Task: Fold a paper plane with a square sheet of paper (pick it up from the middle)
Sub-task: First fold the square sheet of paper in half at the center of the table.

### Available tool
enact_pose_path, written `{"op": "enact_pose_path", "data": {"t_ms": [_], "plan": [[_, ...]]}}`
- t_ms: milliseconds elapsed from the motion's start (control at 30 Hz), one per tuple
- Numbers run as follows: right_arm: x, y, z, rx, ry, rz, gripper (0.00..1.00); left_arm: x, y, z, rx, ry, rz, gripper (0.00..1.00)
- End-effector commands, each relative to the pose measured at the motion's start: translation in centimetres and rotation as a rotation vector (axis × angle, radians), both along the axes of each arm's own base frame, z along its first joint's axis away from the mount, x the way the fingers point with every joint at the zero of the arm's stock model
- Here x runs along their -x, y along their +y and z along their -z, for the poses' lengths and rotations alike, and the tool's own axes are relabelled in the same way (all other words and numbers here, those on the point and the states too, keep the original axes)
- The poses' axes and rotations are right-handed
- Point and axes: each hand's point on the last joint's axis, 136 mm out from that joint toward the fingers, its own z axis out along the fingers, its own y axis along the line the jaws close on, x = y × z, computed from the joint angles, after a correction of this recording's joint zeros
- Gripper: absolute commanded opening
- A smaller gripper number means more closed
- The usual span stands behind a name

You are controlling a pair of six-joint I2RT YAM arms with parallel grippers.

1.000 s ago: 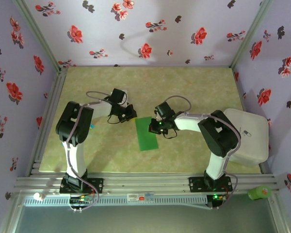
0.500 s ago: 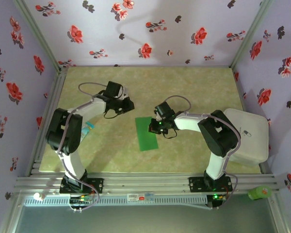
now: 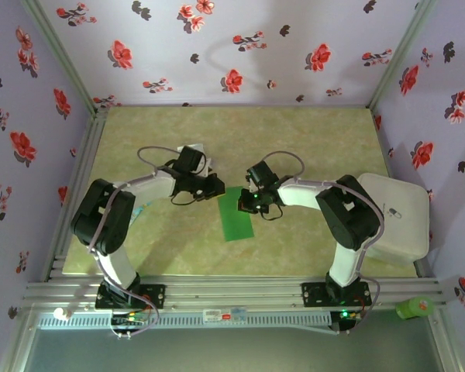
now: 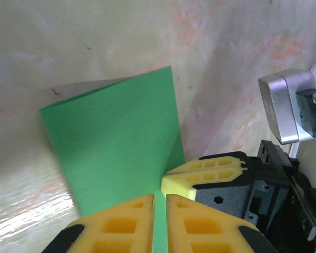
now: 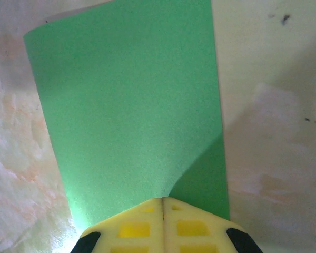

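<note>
The square sheet of paper (image 3: 236,215) lies on the table as a bright green rectangle, folded in half. In the left wrist view its far edge is slightly raised over a grey shadow (image 4: 116,142). My left gripper (image 3: 215,186) hovers at the paper's far left corner. Its yellow fingertips (image 4: 159,197) stand a narrow slit apart, with green showing through the gap. My right gripper (image 3: 248,203) is shut, its tips (image 5: 163,200) low over the paper's (image 5: 131,105) far right edge. Those right fingers (image 4: 210,168) sit just beside my left ones.
A white lidded box (image 3: 395,213) stands at the table's right edge behind the right arm. A small green object (image 3: 415,308) rests on the front rail (image 3: 232,293). Flowered walls close in the back and both sides.
My left arm swung back and left away from the paper, then returned to its far left corner, and its jaws parted a little. The right arm and the paper stayed put.
</note>
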Motion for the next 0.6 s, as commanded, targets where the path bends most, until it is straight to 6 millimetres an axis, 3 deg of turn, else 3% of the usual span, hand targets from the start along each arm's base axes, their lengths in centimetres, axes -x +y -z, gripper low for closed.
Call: {"op": "enact_pose_path", "data": {"t_ms": [0,267,467,567], "plan": [[4.0,-6.7,6.4,0.329,0.164,0.027,0.0,0.7,-0.8,1.3,0.013,0.023,0.031,0.15],[4.3,-6.6,6.8,0.325,0.174,0.018,0.0,0.8,-0.4,4.1,-0.041,0.043,0.047,0.14],[4.7,-6.9,6.8,0.335,0.187,0.009,0.0,0.2,2.5,7.8,-0.208,0.025,-0.022,0.14],[4.8,-7.2,6.6,0.349,0.182,0.001,0.0,-0.2,3.5,8.6,-0.233,0.02,-0.068,0.14]]}}
